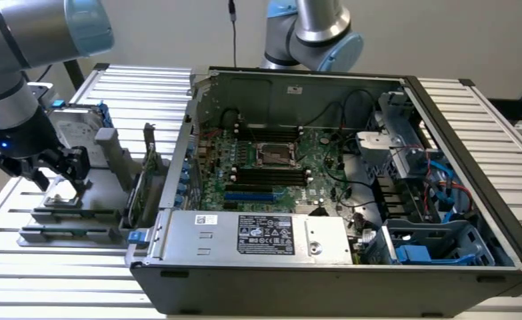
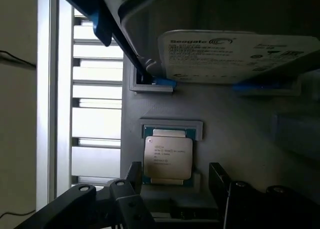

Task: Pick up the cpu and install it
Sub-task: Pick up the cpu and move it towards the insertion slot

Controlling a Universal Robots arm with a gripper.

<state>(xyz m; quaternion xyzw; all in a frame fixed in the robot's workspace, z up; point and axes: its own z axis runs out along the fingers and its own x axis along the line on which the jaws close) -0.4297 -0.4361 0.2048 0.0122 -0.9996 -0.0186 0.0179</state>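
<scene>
Jaws being held fully open, empty, flanking the cpu (image 2: 167, 156); off-centre closure risks it being tilted or dropped.

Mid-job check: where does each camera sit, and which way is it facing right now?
Exterior view: off the arm, raised, looking down on the open computer case and the slatted table; the arm shows at the exterior view's left, its gripper over the cpu.
Wrist view: on the wrist, looking along the gripper at the cpu in its grey holder; the open jaws stand either side of it.
Shared: gripper, cpu and hard drive.
</scene>
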